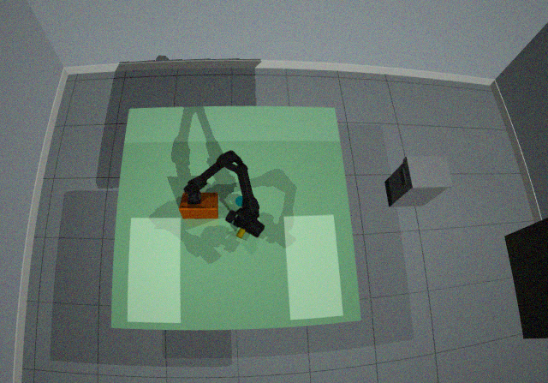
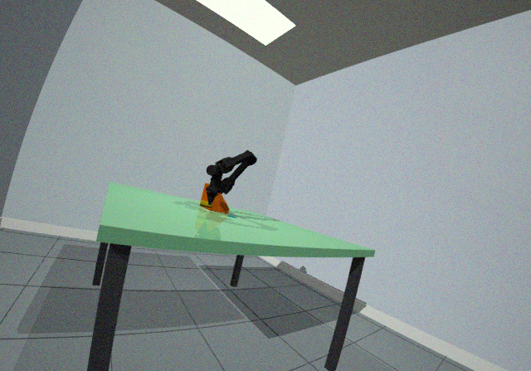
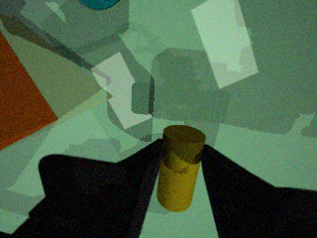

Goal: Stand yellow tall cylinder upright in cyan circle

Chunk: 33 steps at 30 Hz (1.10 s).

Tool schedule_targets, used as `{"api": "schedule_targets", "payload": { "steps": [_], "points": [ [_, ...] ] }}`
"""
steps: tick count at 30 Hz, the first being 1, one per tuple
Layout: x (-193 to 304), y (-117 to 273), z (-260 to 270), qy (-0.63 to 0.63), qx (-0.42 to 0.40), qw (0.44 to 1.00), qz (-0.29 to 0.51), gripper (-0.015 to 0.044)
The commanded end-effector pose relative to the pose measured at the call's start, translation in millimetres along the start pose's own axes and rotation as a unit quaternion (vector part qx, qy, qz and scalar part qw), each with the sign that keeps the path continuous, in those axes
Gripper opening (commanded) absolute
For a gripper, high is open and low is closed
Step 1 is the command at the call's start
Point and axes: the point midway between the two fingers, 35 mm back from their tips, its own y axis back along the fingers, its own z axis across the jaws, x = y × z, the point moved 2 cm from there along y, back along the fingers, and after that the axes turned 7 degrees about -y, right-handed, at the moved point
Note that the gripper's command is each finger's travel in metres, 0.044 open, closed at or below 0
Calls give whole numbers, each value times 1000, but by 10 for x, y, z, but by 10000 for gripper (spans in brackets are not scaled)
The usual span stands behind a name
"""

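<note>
We see the yellow tall cylinder [image 3: 179, 171] as a smooth, plain, round-ended piece, its far end darkened by shadow. It is held tilted up off the green counter [image 3: 258, 149] between the two dark fingers of the gripper [image 3: 180, 174], whose jaws are clamped on its sides. From the top view it pokes out beside the gripper [image 1: 242, 230], near the cyan circle [image 1: 239, 200] but outside it.
</note>
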Motion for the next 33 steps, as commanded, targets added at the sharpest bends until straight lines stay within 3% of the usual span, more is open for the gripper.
{"api": "schedule_targets", "payload": {
  "steps": [1, 22, 33],
  "points": [
    [2, 116, -21, 4, 2, 1000, 2, 105],
    [9, 775, 27, 4, 1, 1000, 2, 105],
    [-101, 826, 86, -78, 2, 997, 3, 105]
  ]
}}
